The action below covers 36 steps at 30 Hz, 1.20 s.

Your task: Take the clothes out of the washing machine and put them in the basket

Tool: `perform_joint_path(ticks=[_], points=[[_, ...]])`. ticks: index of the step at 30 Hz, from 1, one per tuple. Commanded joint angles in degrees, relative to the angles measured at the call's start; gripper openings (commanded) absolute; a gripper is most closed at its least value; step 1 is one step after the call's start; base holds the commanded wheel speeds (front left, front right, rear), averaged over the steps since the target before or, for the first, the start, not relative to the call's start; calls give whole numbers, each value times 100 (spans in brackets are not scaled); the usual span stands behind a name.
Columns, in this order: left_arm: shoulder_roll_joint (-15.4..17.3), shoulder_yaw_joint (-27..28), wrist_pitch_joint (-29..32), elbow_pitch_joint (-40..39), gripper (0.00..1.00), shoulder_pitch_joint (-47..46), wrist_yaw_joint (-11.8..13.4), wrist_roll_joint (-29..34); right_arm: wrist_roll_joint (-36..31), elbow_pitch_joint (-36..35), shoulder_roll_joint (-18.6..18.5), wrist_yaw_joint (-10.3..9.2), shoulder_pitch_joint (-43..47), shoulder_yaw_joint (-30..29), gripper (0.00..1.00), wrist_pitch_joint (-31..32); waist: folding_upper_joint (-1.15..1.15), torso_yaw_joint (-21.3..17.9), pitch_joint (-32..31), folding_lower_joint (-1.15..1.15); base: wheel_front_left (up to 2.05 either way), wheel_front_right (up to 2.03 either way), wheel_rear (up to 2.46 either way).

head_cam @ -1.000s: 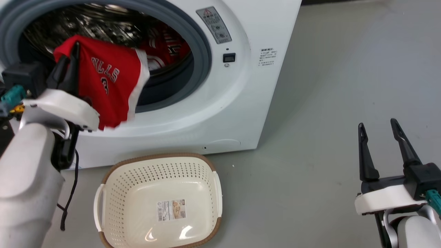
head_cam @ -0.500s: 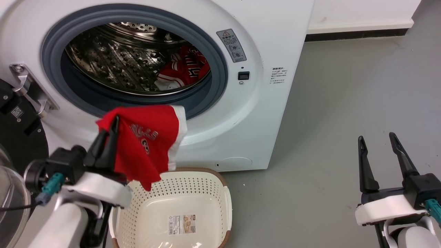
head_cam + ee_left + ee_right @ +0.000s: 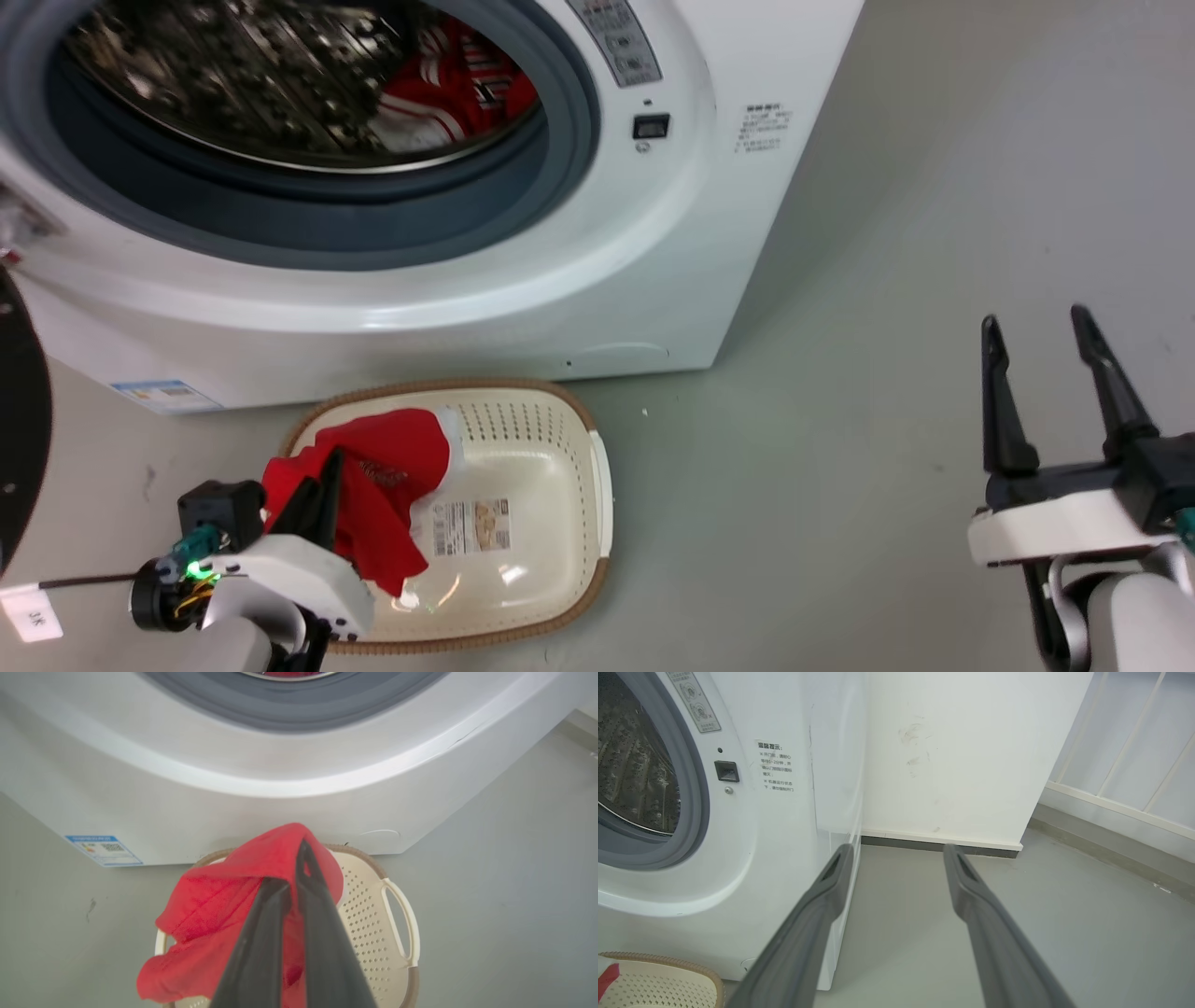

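My left gripper (image 3: 322, 471) is shut on a red jersey (image 3: 387, 485) that hangs down into the left half of the cream basket (image 3: 560, 523) on the floor. In the left wrist view the closed fingers (image 3: 322, 924) pinch the red cloth (image 3: 215, 905) above the basket (image 3: 373, 914). More red clothes (image 3: 457, 89) lie inside the drum of the white washing machine (image 3: 560, 280), behind the basket. My right gripper (image 3: 1036, 327) stands open and empty over the floor at the right; its fingers (image 3: 822, 905) are spread wide beside the washing machine (image 3: 752, 858).
The black-rimmed washer door (image 3: 19, 411) juts in at the far left. Grey floor (image 3: 840, 448) stretches right of the basket. A white wall (image 3: 952, 756) and a railing (image 3: 1125, 788) stand behind the washer's right side. A basket corner (image 3: 668, 980) shows low left.
My left gripper has come down with the red jersey from in front of the porthole into the basket. The head camera has tilted down. The right gripper has stayed open in place.
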Motion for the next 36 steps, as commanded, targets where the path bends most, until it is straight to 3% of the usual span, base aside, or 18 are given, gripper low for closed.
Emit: perform_joint_path(ticks=[1, 6, 13, 22, 32, 33, 34, 36], points=[[-120, 102, -40, 240, 0, -215, -109, -43, 17, -61, 8, -7, -201, -13, 100, -12, 0, -146, 467, 0, 0, 0, 0], [-362, 350, -42, 979, 0, -629, -320, 210, 127, -277, 8, -8, -447, 16, 100, -12, 0, -348, 1103, 0, 0, 0, 0], [-431, 396, -38, 1945, 0, -1331, -541, 647, 347, -599, 9, -7, -736, 145, 100, -12, 0, -691, 1834, 0, 0, 0, 0], [-316, 521, -32, 3188, 0, -2272, -606, 844, 443, -823, 11, -7, -848, 211, 100, -12, 0, -955, 2579, 0, 0, 0, 0], [-310, 478, -32, 3769, 0, -2698, -659, 1005, 522, -860, 9, -8, -836, 123, 100, -12, 0, -1039, 2880, 0, 0, 0, 0], [-327, 487, -32, 3796, 84, -2698, -661, 1009, 512, -839, 9, -8, -829, 128, 100, -12, 0, -1037, 2858, 0, 0, 0, 0], [-343, 500, -32, 3825, 100, -2696, -651, 1020, 504, -820, 9, -8, -824, 129, 100, -12, 0, -1033, 2832, 0, 0, 0, 0], [-412, 514, -32, 3858, 100, -2657, -652, 1040, 509, -796, 9, -8, -845, 131, 100, -12, 0, -1012, 2757, 0, 0, 0, 0]])
